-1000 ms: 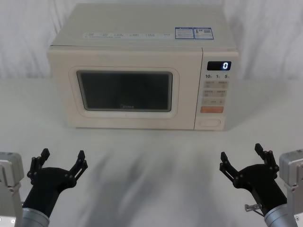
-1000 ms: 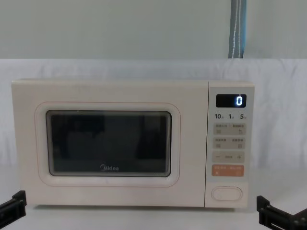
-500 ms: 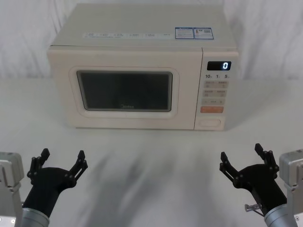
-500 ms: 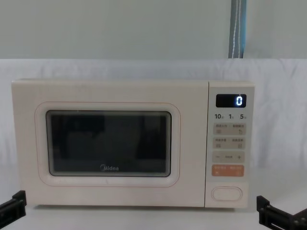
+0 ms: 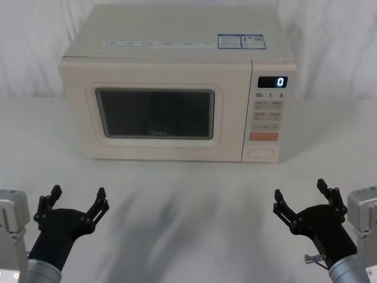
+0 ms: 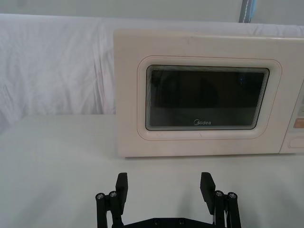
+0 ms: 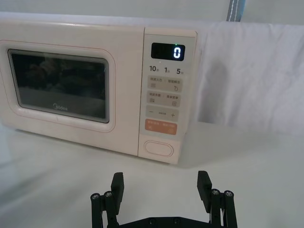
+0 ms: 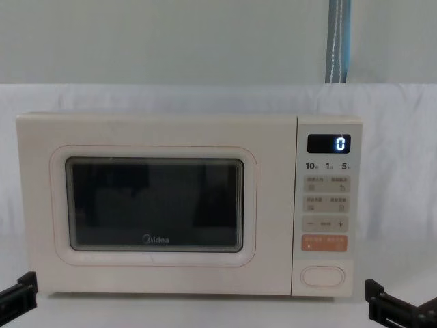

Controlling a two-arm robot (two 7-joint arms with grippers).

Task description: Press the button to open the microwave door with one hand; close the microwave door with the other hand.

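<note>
A cream microwave (image 5: 177, 53) stands at the back of the white table, its door (image 5: 156, 112) shut flush, dark window facing me. The oval button (image 5: 261, 154) sits at the bottom of the control panel, under an orange key; in the right wrist view the button (image 7: 159, 147) lies ahead of the fingers. My left gripper (image 5: 75, 201) hovers open near the table's front left, well short of the door (image 6: 209, 102). At the front right my right gripper (image 5: 303, 197) is open too, a good distance in front of the button (image 8: 323, 276). Neither touches anything.
White cloth covers the table (image 5: 188, 194) and drapes the backdrop behind the microwave. Open tabletop lies between both grippers and the microwave's front. The display (image 5: 273, 82) reads 0.
</note>
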